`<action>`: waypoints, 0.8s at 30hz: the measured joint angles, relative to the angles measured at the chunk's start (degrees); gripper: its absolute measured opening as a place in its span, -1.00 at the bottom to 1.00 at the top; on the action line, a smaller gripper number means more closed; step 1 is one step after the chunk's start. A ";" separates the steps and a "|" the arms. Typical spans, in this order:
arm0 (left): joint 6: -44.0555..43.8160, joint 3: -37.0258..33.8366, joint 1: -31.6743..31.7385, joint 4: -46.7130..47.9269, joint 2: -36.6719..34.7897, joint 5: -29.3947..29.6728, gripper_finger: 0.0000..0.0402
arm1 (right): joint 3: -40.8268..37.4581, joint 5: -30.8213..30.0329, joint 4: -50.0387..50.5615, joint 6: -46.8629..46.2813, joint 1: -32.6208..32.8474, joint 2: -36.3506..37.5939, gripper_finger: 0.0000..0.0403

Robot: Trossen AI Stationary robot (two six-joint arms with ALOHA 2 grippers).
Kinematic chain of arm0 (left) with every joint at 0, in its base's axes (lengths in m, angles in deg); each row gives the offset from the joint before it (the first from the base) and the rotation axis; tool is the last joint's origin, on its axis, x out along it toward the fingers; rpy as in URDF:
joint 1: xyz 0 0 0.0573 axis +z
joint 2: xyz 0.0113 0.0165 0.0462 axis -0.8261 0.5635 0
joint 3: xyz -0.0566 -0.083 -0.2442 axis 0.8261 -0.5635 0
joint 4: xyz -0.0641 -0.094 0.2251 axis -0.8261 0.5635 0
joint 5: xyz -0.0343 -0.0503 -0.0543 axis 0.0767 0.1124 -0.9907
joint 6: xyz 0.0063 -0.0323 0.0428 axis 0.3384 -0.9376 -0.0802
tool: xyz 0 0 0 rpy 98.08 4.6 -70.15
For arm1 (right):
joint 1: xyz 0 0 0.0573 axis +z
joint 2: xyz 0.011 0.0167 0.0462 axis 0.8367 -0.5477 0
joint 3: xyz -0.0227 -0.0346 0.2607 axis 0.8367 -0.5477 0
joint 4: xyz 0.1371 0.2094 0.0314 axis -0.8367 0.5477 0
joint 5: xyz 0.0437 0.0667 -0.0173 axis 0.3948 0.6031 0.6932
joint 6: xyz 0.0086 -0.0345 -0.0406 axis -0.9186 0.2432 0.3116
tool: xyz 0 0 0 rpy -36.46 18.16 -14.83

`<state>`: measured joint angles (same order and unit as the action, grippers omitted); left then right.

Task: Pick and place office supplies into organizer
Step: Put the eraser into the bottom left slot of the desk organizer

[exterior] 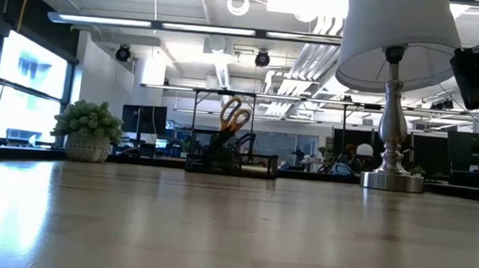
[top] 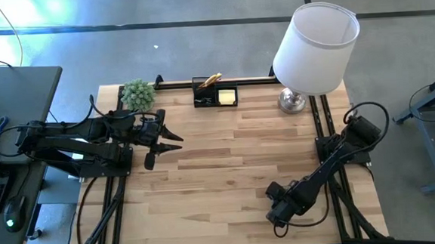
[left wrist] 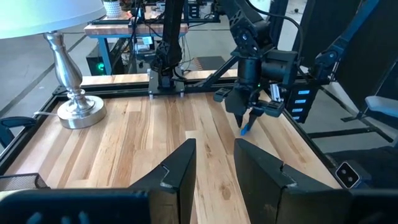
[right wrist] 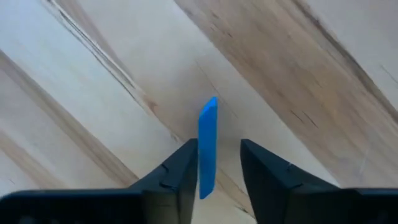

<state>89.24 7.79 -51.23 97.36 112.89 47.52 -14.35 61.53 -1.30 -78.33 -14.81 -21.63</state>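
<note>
A small blue block stands on edge on the wood near the table's front right. My right gripper points down over it, open, one finger on each side; the left wrist view also shows this gripper with the block at its tips. My left gripper waits open with nothing between its fingers, above the table's left side. The black organizer stands at the far edge, with orange-handled scissors in its cup and a yellow sticky-note pad in its tray. My right gripper comes at the blue block from above, its fingers pointing down. One finger lies close along the block's flat side, and I cannot tell whether they touch. The other finger stands apart from the block with a clear gap.
A white-shaded lamp on a metal base stands at the far right, close to the organizer. A small green plant sits at the far left. The wood between the two arms is bare.
</note>
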 joint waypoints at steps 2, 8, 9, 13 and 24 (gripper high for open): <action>0.00 -0.01 0.00 0.00 -0.01 -0.02 -0.52 | 0.00 0.03 0.05 0.42 0.00 0.02 -0.52; 0.00 0.00 0.00 -0.01 -0.01 -0.01 -0.52 | 0.11 0.05 0.22 4.71 0.00 0.13 -0.91; 0.00 -0.01 0.00 0.00 -0.01 -0.02 -0.52 | 0.11 -0.09 0.26 5.78 -0.05 0.15 -0.94; 0.00 -0.01 0.00 0.00 0.00 -0.01 -0.52 | 0.93 -1.81 1.65 9.26 -1.42 0.15 -0.89; 0.07 -0.01 0.00 -1.24 -0.01 -0.02 -0.52 | 10.23 -14.62 2.09 48.46 -22.51 0.15 -0.95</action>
<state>89.31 7.78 -51.23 96.12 112.88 47.50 -4.12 46.91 0.79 -29.87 -37.33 -21.47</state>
